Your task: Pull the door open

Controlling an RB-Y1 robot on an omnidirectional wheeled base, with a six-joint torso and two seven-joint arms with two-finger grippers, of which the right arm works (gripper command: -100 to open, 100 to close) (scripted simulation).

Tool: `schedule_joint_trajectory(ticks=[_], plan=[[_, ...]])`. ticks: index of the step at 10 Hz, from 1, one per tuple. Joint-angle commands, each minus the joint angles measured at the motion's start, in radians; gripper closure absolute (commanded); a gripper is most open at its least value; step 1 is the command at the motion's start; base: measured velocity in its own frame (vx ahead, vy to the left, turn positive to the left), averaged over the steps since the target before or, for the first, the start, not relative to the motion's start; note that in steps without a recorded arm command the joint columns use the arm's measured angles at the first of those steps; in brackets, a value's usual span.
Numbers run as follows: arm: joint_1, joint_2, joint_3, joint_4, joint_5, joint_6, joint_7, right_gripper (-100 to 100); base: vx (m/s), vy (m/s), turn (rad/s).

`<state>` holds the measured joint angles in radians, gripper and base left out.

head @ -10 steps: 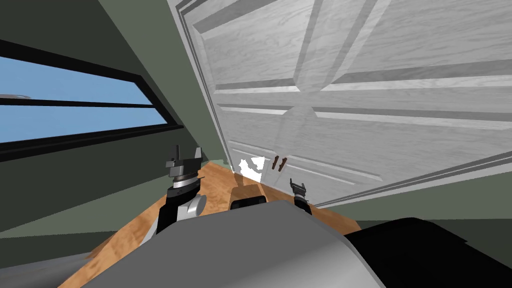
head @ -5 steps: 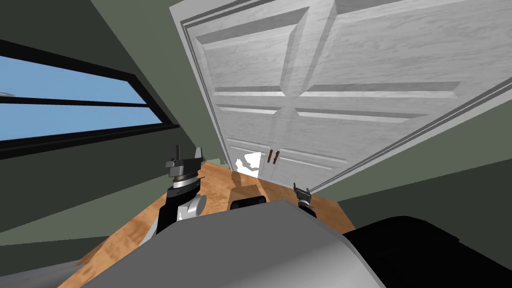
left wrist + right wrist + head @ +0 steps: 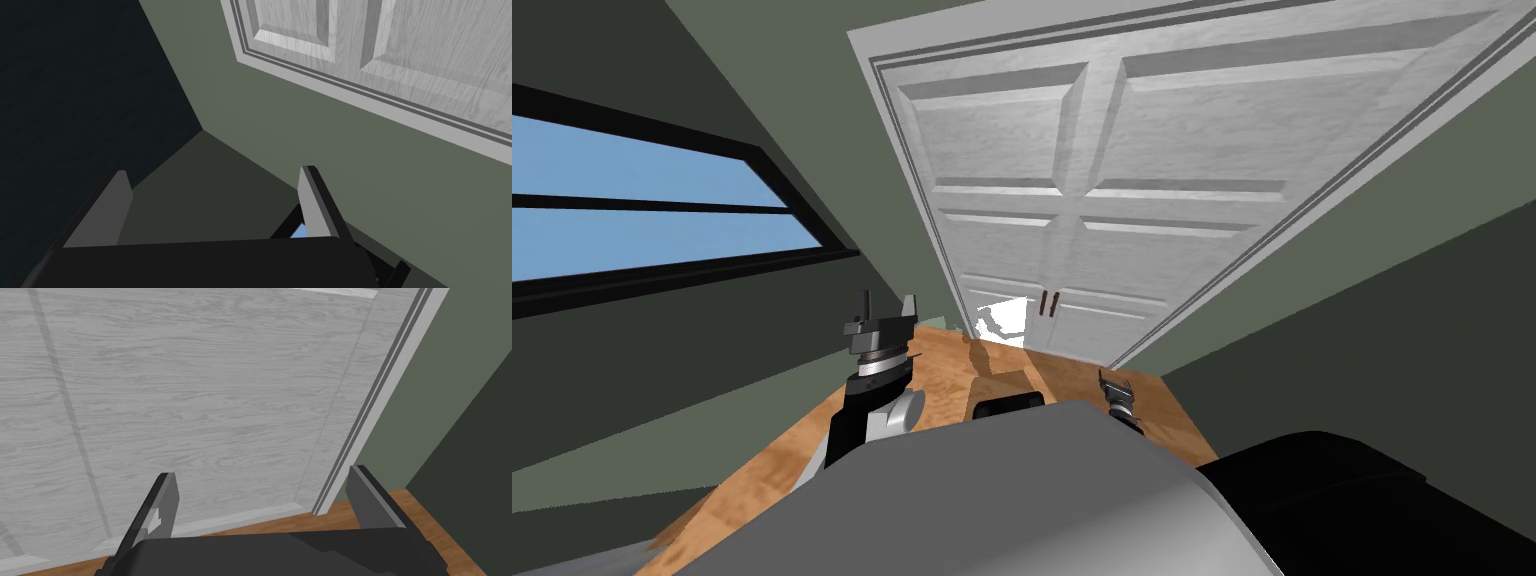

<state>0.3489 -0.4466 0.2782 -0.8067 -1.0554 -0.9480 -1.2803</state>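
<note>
In the head view, a white-grey panelled double door stands ahead across a wooden floor, set in a green wall. Its 2 leaves lie flush in the door frame, and 2 dark brown handles sit side by side at the middle seam. A window showing blue runs along the wall to the left. The left gripper is raised on the left and the right gripper sits lower on the right, both well apart from the handles. In the left wrist view, that gripper's 2 fingers stand spread with nothing between them, aimed at a corner of the green wall beside the door frame. In the right wrist view, the 2 fingers are likewise spread and empty. They face a lower panel of the door, near the frame's edge and the floor.
</note>
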Motion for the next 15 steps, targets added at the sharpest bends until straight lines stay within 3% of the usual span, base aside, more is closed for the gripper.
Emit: schedule_joint_trajectory(ticks=[1, 5, 11, 14, 15], plan=[[-0.024, 0.02, 0.017, -0.027, 0.029, 0.019, 0.017, -100, -0.137, 0.052, -0.236], [-0.069, 0.045, 0.04, -0.057, 0.061, 0.032, 0.03, -100, 0.039, 0.031, -0.033], [-0.176, 0.092, 0.081, -0.121, 0.118, 0.054, 0.048, -100, 0.144, 0.025, 0.014], [-0.213, 0.103, 0.089, -0.141, 0.131, 0.06, 0.052, -100, 0.186, 0.022, 0.043], [-0.206, 0.103, 0.089, -0.133, 0.13, 0.058, 0.052, -100, 0.086, 0.008, 0.013]])
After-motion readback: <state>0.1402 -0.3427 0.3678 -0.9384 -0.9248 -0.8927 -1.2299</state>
